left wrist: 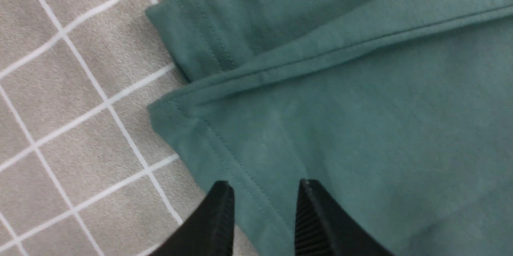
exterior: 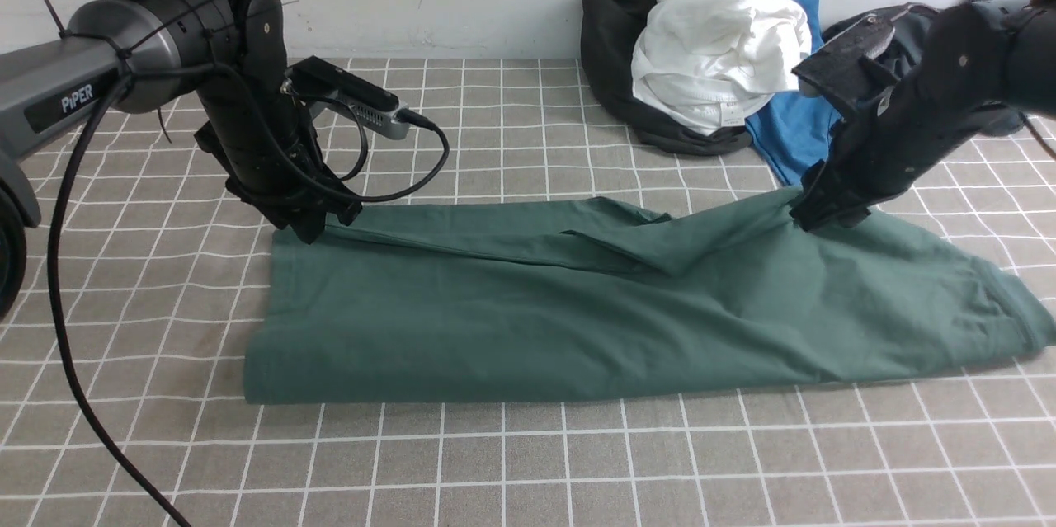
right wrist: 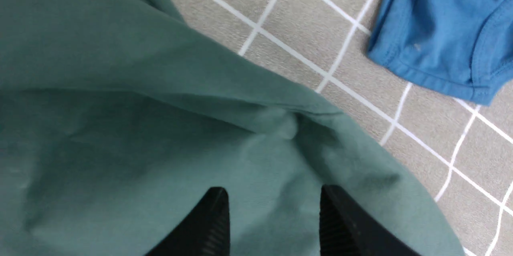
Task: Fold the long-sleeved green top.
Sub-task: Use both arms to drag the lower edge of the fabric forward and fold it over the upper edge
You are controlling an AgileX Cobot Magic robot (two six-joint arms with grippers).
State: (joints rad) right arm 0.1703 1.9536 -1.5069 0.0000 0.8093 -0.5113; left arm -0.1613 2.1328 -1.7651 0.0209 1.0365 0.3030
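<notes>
Progress: judged about halfway. Shows the large dull dark-green cotton jersey long-sleeved top [exterior: 577,321] already narrowed lengthwise into one long band, with a sleeve or side panel laid inward along the far edge and a loose flap puckered near the middle. Leaves, on that reading, smoothing the ridge and then folding the band across its length, once or twice, into a compact packet. Lies flat on the grey, white-gridded cloth-covered bench [exterior: 495,461], from centre-left out to the right, near but apart from the heap at the far right: a bright blue top [exterior: 792,139], a crumpled white garment [exterior: 718,57], a dark charcoal garment [exterior: 610,49]. Runs with its long axis side to side across the bench, roughly parallel to the near edge. Points its stitched hem to the robot's left, as shown close up in the left wrist view; cannot tell from these views whether neck or shoulder ends the right side. Left tool [left wrist: 264,186]: down at the far-left corner, jaws parted, hem edge visible in the gap, nothing pinched. Right tool [right wrist: 272,192]: at the far edge toward the right, jaws parted a little wider above a small pucker of cloth, gripping nothing, though the front view has the fabric rising in a peak toward it.
</notes>
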